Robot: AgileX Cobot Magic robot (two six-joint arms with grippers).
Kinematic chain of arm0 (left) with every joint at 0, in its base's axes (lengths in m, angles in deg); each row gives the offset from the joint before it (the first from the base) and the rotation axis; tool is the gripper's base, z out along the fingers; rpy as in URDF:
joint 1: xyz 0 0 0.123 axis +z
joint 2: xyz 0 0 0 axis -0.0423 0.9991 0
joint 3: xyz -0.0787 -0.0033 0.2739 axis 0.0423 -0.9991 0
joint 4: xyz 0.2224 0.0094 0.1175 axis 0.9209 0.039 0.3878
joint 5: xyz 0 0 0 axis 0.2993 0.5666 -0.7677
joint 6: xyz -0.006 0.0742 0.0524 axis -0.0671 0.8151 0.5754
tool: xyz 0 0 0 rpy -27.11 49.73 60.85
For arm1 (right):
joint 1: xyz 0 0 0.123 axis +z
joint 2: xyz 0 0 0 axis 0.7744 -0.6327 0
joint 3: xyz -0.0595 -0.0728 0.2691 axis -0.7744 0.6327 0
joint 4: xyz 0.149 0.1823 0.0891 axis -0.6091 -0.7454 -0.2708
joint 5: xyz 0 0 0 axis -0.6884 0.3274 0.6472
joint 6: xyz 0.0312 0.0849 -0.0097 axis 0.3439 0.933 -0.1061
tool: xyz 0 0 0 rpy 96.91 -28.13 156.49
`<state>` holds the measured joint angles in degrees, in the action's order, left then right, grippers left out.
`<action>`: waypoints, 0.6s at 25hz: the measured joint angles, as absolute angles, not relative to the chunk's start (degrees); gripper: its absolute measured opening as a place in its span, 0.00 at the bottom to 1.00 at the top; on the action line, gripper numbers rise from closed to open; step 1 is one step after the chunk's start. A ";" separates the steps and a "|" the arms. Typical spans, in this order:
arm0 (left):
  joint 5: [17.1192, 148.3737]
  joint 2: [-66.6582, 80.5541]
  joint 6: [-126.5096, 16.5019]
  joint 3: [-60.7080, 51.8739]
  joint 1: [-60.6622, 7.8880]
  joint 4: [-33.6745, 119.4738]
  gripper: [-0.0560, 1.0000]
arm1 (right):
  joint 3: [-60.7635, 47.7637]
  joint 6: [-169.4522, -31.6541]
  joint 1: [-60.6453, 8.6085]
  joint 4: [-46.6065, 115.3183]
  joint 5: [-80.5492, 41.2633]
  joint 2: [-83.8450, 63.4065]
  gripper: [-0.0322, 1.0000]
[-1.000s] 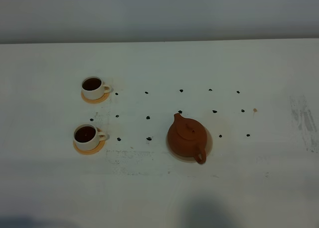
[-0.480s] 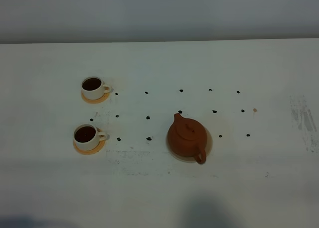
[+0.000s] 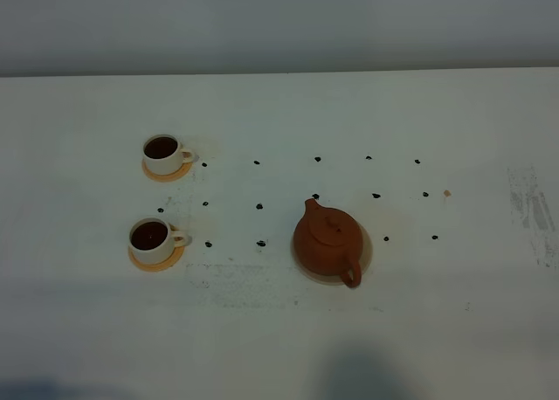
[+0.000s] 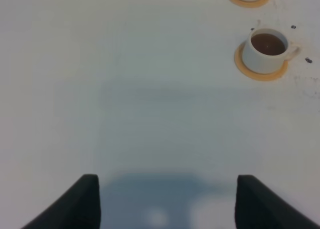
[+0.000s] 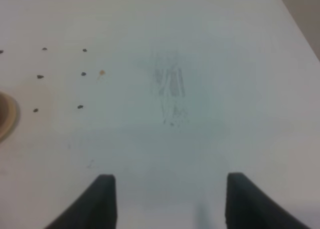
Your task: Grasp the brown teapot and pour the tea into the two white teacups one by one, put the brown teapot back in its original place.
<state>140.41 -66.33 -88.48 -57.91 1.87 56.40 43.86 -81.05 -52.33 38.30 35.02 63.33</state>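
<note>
The brown teapot stands upright on the pale beige disc right of the table's middle, with its spout toward the back left and its handle toward the front. The two white teacups sit on orange-tan coasters at the left, both holding dark tea. In the left wrist view the nearer cup is well ahead of my open left gripper. My right gripper is open over bare table, and the disc's edge shows far off to one side. Neither gripper appears in the high view.
Small black specks lie in rows between the cups and past the teapot. A grey scuffed patch marks the table at the right, also in the right wrist view. The table's far edge meets a grey wall.
</note>
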 joint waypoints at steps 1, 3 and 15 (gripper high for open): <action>140.41 -66.33 -88.48 -57.91 1.87 56.40 0.57 | 43.86 -81.05 -52.33 38.18 35.02 63.33 0.49; 140.41 -66.33 -88.48 -57.91 1.87 56.40 0.57 | 43.86 -81.05 -52.33 38.13 35.02 63.33 0.49; 140.41 -66.33 -88.48 -57.91 1.87 56.40 0.57 | 43.86 -81.06 -52.33 38.06 35.02 63.33 0.49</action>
